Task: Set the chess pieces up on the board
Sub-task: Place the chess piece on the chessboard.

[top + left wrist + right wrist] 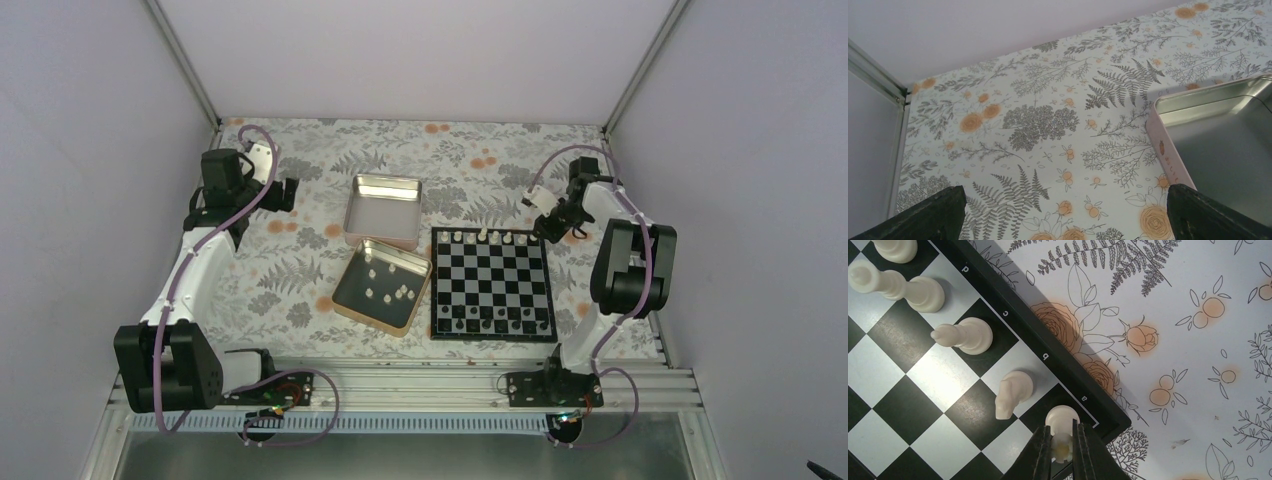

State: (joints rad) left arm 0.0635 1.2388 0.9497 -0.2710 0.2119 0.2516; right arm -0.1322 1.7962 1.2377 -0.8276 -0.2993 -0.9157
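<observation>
The black-and-silver board [433, 285] lies right of centre. Several cream chess pieces [483, 236] stand along its far row. My right gripper [548, 228] hangs over the far right corner. In the right wrist view that gripper [1062, 440] is shut on a cream rook [1062, 420], which stands upright on the corner square by the rim [1025, 335]. Beside the rook stand a knight [1013, 390] and a bishop [965, 335]. More cream pieces [403, 291] lie loose in a tin. My left gripper [1063, 220] is open over bare cloth, its fingers [928, 217] far apart and empty.
Two shallow metal tins sit left of the board: an empty one [384, 210] at the back and the one with the loose pieces [345, 300] in front. Dark pieces [487, 324] line the board's near rows. The empty tin's pink wall [1168, 155] is just right of my left gripper.
</observation>
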